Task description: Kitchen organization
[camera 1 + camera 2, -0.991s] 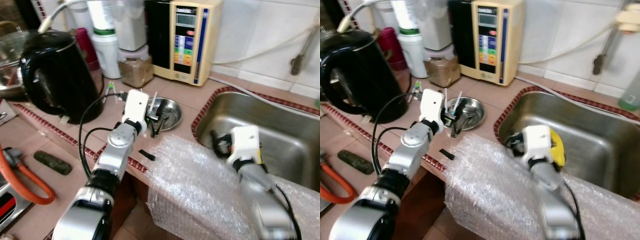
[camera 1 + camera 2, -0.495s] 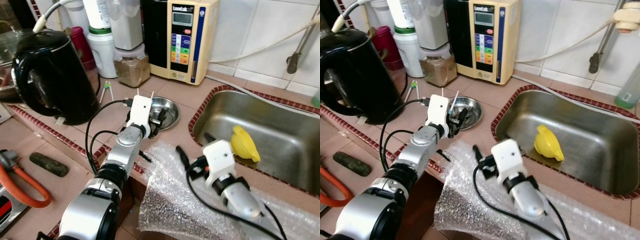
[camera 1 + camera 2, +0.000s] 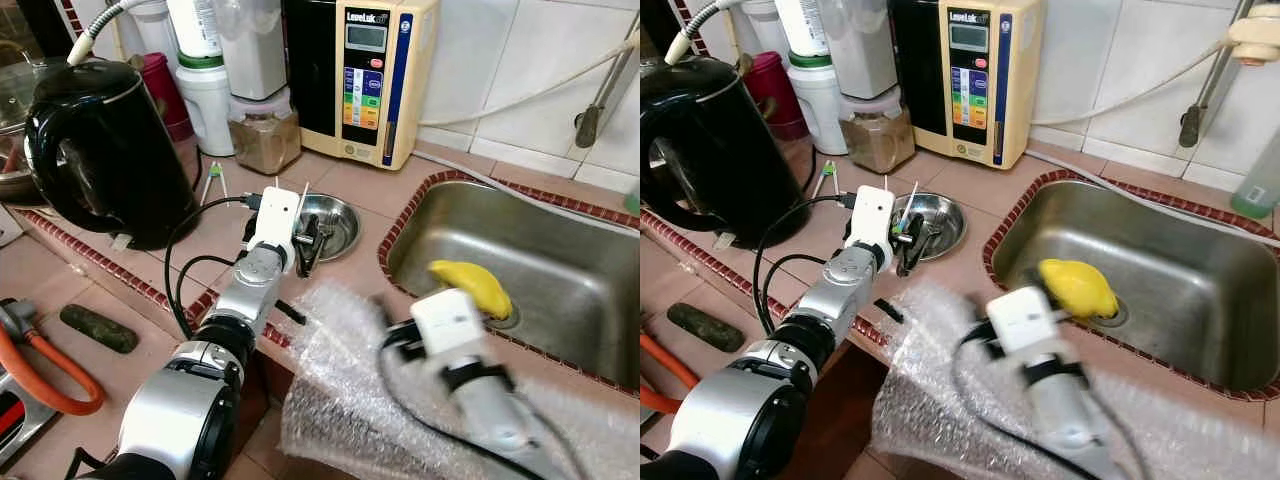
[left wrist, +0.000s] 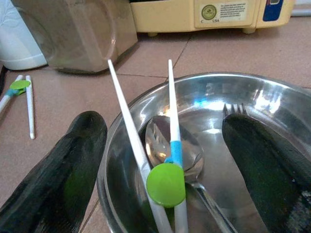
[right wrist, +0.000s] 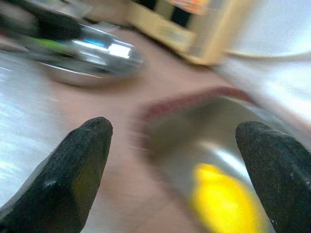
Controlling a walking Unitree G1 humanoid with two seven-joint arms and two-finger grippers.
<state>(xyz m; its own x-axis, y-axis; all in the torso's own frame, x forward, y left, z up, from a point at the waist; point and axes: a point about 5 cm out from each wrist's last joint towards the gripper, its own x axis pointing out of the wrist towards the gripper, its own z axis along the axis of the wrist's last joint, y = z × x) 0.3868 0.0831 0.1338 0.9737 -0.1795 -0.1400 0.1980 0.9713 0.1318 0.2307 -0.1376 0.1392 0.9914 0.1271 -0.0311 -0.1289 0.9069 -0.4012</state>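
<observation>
A: What is the left gripper (image 4: 165, 160) doing?

B: It is spread wide over the steel bowl (image 3: 335, 222). One finger (image 4: 63, 170) is outside the rim at 9 o'clock, the other over the bowl's inside at 3 o'clock. It grips nothing.

A: What lies in the bowl?

B: White training chopsticks (image 4: 167, 170) joined by a green disc, leaning on the far rim, and under them a spoon (image 4: 172, 145). Fork tines (image 4: 232, 108) show at the far side, by the finger.

A: And around it on the surface (image 3: 230, 235)?

B: A black kettle (image 3: 105, 150) at 9 o'clock of the bowl, a second pair of chopsticks (image 3: 212, 182) at 10, a brown jar (image 3: 265, 140) at 11, a cream appliance (image 3: 365, 75) at 12.

A: The right gripper (image 5: 175, 165)?

B: Blurred, fingers wide apart and empty. It is over bubble wrap (image 3: 345, 400) draped on the surface edge, pointing towards the sink (image 3: 560, 250).

A: Anything in the sink?

B: A yellow thing (image 3: 472, 284) near the drain, at 3 o'clock of the bowl.
</observation>
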